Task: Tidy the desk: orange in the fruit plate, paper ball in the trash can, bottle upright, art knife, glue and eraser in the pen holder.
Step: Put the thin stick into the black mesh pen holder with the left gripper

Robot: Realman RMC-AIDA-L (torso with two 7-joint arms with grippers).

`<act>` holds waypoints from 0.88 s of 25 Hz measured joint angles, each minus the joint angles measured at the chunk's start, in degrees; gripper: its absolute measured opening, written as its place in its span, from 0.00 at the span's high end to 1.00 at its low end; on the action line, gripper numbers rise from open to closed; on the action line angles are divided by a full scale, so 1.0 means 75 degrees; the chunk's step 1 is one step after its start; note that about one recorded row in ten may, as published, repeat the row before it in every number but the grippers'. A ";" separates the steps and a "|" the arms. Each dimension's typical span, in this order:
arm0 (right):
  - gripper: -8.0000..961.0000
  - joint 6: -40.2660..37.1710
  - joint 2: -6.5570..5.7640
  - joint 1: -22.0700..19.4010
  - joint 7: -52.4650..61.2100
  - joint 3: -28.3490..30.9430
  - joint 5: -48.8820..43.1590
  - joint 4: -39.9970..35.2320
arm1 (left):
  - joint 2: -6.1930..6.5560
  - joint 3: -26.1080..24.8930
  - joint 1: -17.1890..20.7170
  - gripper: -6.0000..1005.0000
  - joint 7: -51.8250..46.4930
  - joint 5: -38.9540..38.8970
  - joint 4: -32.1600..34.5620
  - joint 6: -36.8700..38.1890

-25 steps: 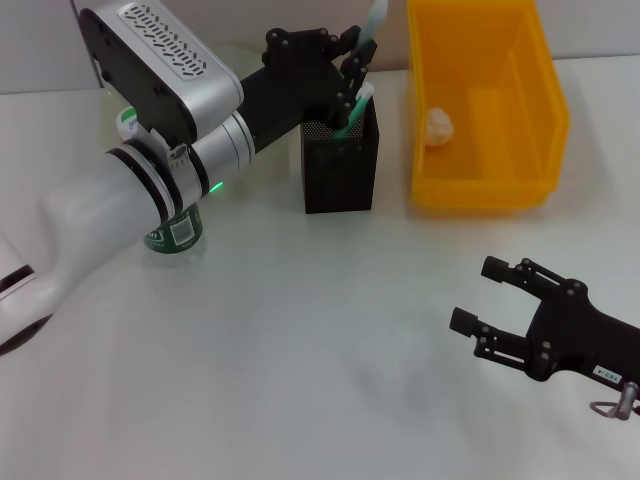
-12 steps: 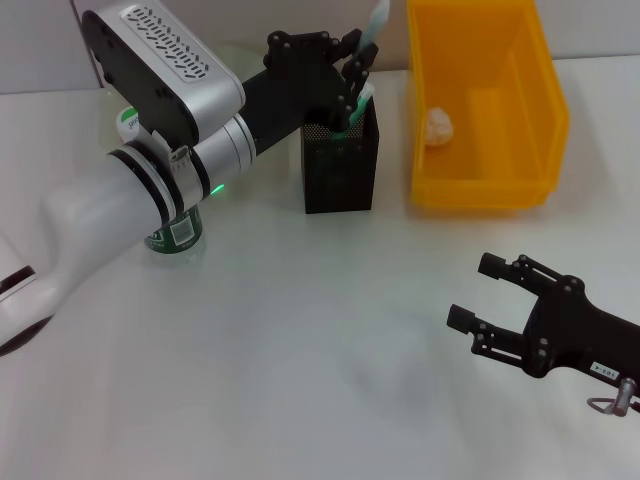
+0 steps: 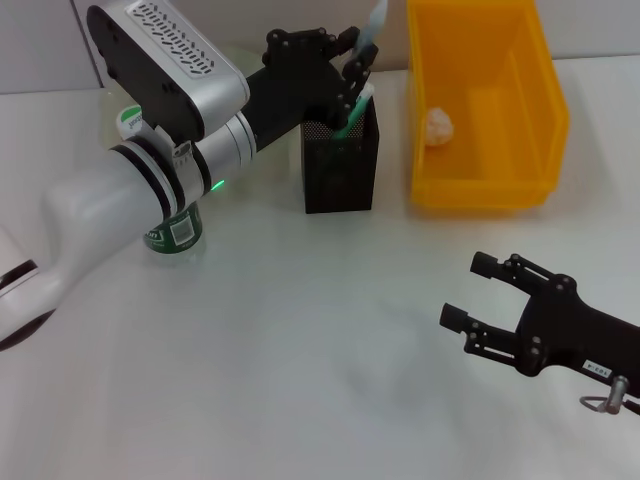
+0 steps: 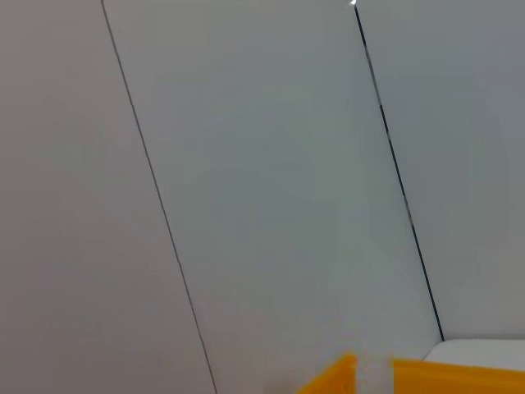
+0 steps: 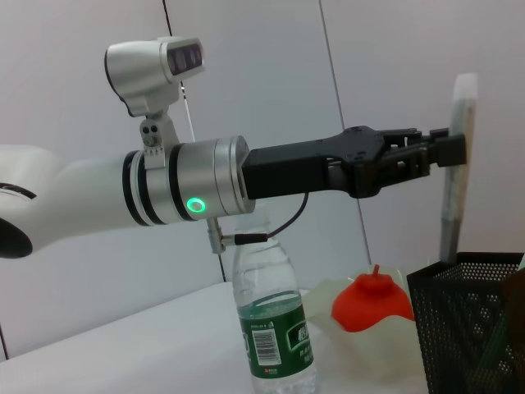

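Now my left gripper [image 3: 352, 68] sits right over the pen holder [image 3: 341, 165], fingers pinched on the art knife [image 3: 372, 30], which stands upright with its lower end already dipping into the mesh. Compared with 1 second back, the knife has barely shifted, just settling a touch, so I judge the drop-in is nearly done and release comes next. The knife looks long and slim, pale along its body; from the right wrist view [image 5: 456, 164] it reads as a straight stick rising above the black mesh holder [image 5: 472, 324]. A green-stemmed item already pokes up inside the holder beside it. My right gripper [image 3: 472, 292] has crept a little farther in over the bare table, jaws spread wide, holding nothing. Elsewhere, the bottle [image 3: 172, 225] stands upright under my left arm, the paper ball [image 3: 439, 124] lies inside the yellow bin [image 3: 540, 120], and something orange-red [image 5: 373, 297] sits behind the bottle.
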 joint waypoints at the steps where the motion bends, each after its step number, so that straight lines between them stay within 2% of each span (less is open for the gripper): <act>1: 0.15 -0.0002 -0.0003 0.0043 0.0002 -0.0001 0.0000 0.0035 | 0.0000 0.0000 -0.0005 0.82 0.0016 0.0017 -0.0003 -0.0039; 8: 0.15 -0.0015 -0.0008 0.0088 0.0007 0.0003 0.0000 0.0052 | 0.0001 -0.0026 -0.0022 0.62 0.0002 -0.0007 -0.0084 0.0010; 12: 0.15 -0.0036 -0.0015 0.0088 0.0007 0.0003 -0.0001 0.0052 | 0.0009 -0.0044 0.0046 0.53 -0.0449 0.0024 -0.0016 0.0495; 13: 0.15 -0.0053 -0.0020 0.0073 0.0009 0.0009 -0.0003 0.0045 | 0.0046 -0.0138 0.0133 0.50 -0.1063 0.0209 0.0040 0.0945; 18: 0.15 -0.0068 -0.0021 0.0072 0.0092 0.0009 -0.0006 -0.0007 | 0.0093 -0.0624 0.0297 0.39 -0.1892 0.0952 0.0049 0.1535; 21: 0.15 -0.0098 -0.0021 0.0066 0.0214 0.0011 -0.0010 -0.0120 | 0.0205 -0.1077 0.0594 0.27 -0.2952 0.1787 0.0155 0.2502; 22: 0.15 -0.0098 -0.0021 0.0066 0.0214 0.0011 -0.0010 -0.0120 | 0.0205 -0.1077 0.0594 0.23 -0.2952 0.1787 0.0155 0.2502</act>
